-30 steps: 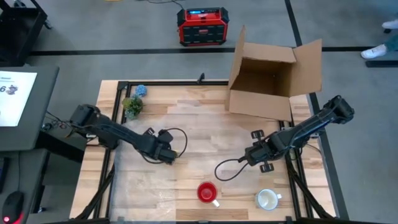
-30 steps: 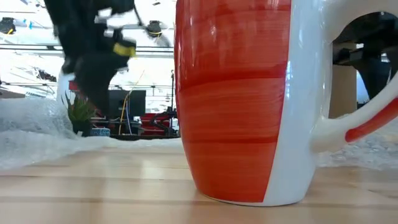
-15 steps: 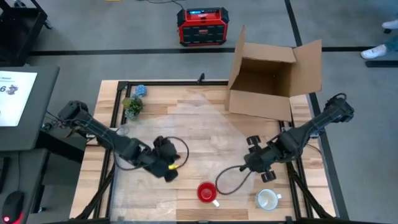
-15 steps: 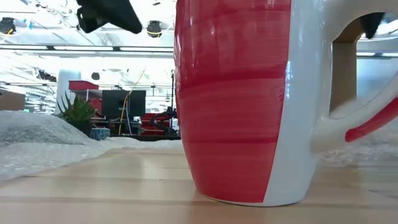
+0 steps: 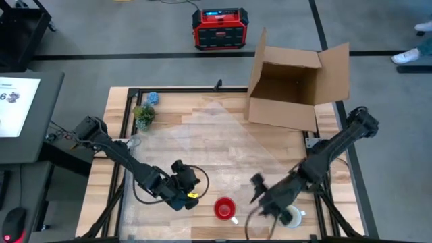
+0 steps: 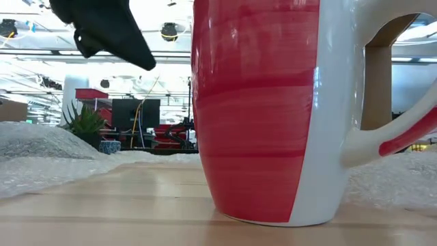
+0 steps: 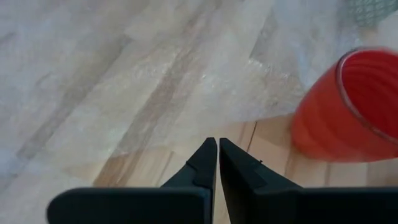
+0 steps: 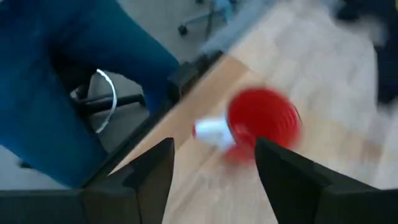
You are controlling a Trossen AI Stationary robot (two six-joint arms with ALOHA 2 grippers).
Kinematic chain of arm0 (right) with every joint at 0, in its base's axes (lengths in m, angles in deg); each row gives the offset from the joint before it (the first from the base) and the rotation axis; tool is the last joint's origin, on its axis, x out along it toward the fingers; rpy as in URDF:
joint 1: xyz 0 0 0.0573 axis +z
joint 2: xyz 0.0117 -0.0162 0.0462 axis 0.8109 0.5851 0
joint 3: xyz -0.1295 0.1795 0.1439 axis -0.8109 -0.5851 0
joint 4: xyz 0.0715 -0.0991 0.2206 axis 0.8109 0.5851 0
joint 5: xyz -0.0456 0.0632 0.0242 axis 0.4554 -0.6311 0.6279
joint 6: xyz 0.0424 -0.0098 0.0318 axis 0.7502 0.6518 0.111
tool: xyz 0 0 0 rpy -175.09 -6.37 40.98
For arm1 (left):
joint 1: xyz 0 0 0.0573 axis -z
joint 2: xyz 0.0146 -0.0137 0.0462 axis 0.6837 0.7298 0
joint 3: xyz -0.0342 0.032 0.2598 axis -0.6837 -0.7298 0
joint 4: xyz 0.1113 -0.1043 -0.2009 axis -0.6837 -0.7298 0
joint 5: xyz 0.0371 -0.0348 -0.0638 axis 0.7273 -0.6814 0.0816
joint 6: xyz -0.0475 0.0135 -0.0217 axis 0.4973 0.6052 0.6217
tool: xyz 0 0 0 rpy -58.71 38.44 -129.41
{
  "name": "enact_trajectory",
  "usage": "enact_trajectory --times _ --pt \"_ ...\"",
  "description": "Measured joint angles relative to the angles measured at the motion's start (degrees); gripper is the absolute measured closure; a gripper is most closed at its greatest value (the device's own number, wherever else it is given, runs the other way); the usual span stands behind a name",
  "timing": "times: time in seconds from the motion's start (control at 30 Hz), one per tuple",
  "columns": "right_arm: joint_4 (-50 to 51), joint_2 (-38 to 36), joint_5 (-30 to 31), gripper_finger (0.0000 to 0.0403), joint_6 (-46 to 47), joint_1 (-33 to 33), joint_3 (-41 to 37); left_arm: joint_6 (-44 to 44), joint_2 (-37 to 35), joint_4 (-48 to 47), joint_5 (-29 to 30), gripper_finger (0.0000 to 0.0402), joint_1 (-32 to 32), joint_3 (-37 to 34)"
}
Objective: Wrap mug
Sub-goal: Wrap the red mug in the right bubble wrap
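Red mug [image 5: 225, 208] upright near the bench's [image 5: 223, 135] front edge, handle toward the white mug [image 5: 291, 216]. Since the preceding frame both arms have advanced: left end effector [image 5: 187, 196] clenched just left of the mug over bubble wrap [image 7: 155, 81]; right end effector [image 5: 258, 192] released, fingers [image 8: 283, 177] spread. The left wrist view shows the wrap's edge beside the mug.

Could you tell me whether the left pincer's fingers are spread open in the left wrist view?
No, the left pincer has its two dark fingers pressed together, tips nearly touching, beside the red mug.
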Motion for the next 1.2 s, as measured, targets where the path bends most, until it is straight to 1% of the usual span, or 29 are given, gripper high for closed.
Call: enact_trajectory --times 0.03,0.1,0.23,0.3,0.4,0.5,0.57,0.6,0.67,0.8,0.83,0.93,1.03,1.1,1.2 --pt "-1.69 1.87 0.06 0.0183 -2.69 0.30 0.01 0.36 0.48 0.11 -0.03 0.0402 0.00 0.00" --pt "-1.69 5.91 0.66 0.0175 -7.24 0.38 0.83 1.26 1.13 0.23 -0.23 0.0402 0.11 0.00" --pt "0.57 13.77 5.68 0.0171 -13.04 -0.86 6.06 1.91 1.04 0.49 -0.10 0.0402 0.35 0.00" --pt "2.29 17.30 7.28 0.0173 -15.61 -1.48 9.28 1.85 1.01 0.36 0.25 0.0402 0.35 0.00" --pt "7.85 22.16 7.31 0.0182 -18.69 -2.34 14.46 1.74 0.97 0.50 0.49 0.0402 0.35 0.00" --pt "15.63 26.22 7.23 0.0197 -20.22 -3.07 19.03 1.65 1.01 0.59 0.51 0.0402 0.33 0.00" --pt "18.43 28.56 7.27 0.0215 -20.48 -3.62 21.01 0.97 1.01 1.40 0.87 0.0402 0.33 0.00" --pt "19.22 29.46 7.27 0.0227 -20.46 -3.85 21.72 0.65 1.01 1.83 1.35 0.0402 0.33 0.00" --pt "20.14 30.82 7.28 0.0265 -20.26 -4.02 22.70 0.19 1.01 2.11 2.27 0.0402 0.33 0.00" --pt "21.24 31.49 7.29 0.0375 -19.46 -4.11 25.09 -0.36 1.01 2.78 4.68 0.0402 -0.02 0.00" --pt "22.36 31.03 7.57 0.0387 -19.11 -4.09 25.72 -0.37 1.01 2.80 5.20 0.0402 -0.29 0.00" --pt "25.76 27.96 8.34 0.0390 -16.28 -4.56 28.43 -0.37 1.01 2.82 5.76 0.0402 -1.81 0.00" --pt "33.71 22.41 9.05 0.0396 -12.32 -6.17 28.91 -1.09 1.01 3.02 6.13 0.0402 -3.99 -0.08" --pt "39.30 19.19 8.67 0.0396 -7.42 -8.31 28.93 -2.45 1.01 5.91 6.16 0.0402 -5.69 -1.21" --pt "47.55 15.25 9.12 0.0397 -0.60 -12.00 28.35 -5.20 1.01 14.13 4.79 0.0402 -8.20 -4.76"
